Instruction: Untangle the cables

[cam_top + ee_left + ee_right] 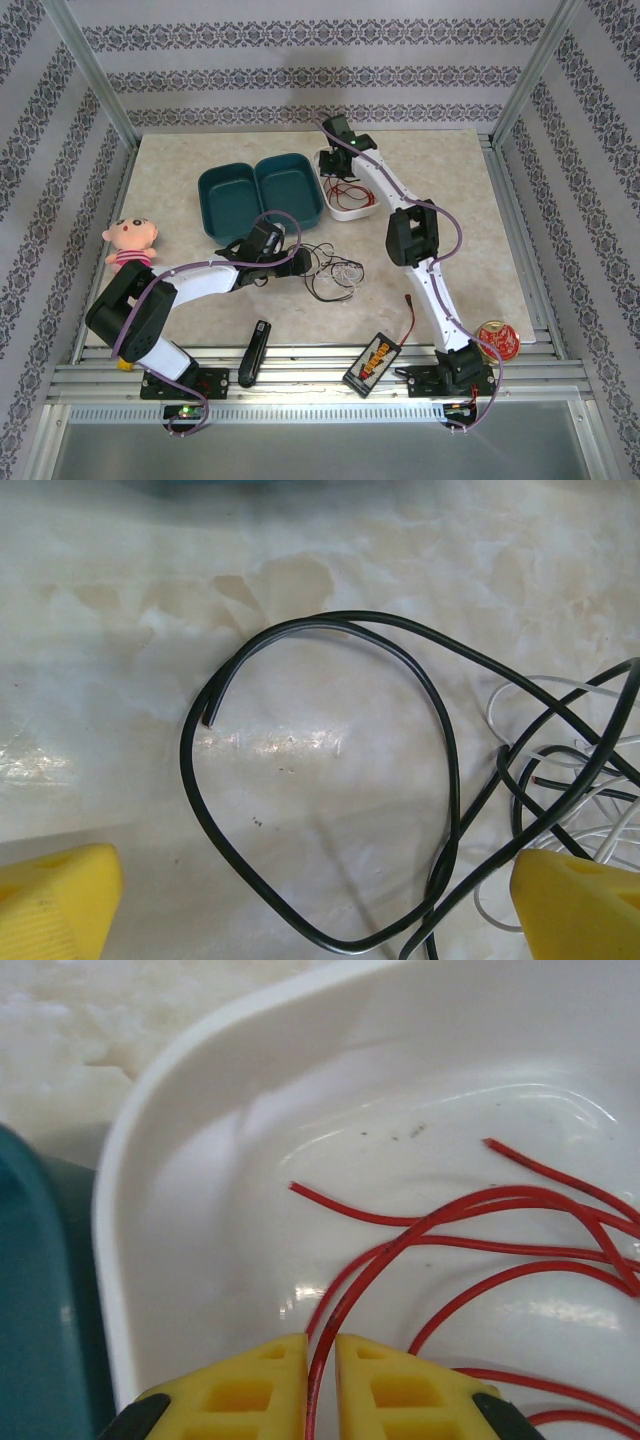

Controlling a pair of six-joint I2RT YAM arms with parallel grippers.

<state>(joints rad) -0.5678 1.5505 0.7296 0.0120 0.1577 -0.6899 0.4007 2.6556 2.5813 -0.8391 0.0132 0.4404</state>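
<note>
Over on the far left of the tabletop (450, 170) a little doll (130, 241) in a pink striped top lies near the edge. Next to it the left arm bends in from its base, and its left hand (300, 262) is low over the marbled surface, spread as wide as can be. In the left wrist view its yellow fingertips (55, 900) sit far out at either corner with nothing between them but wire. Behind it stand two teal boxes (260, 195), side by side and touching.

Just right of that hand lie the black cable (330, 620) and the white cable (348, 270). The black one makes a big open loop with a free end pointing inward, then crosses over and under the thin white coil, so the two are knotted together on the bare tabletop.

Nearer the front edge lies a long black stick-like object (255, 352), then a black-and-yellow box (372, 362) with its short red lead (408, 318).

Further back, just right of the teal boxes, is a white tray (200, 1220). The red cable (345, 1290) lies loosely looped inside it, well apart from the other two. The right hand (320, 1375) reaches down into the tray, its fingers nearly pressed together and pinching a strand of the red cable.

At the front right corner stands a round red tin (497, 338).
</note>
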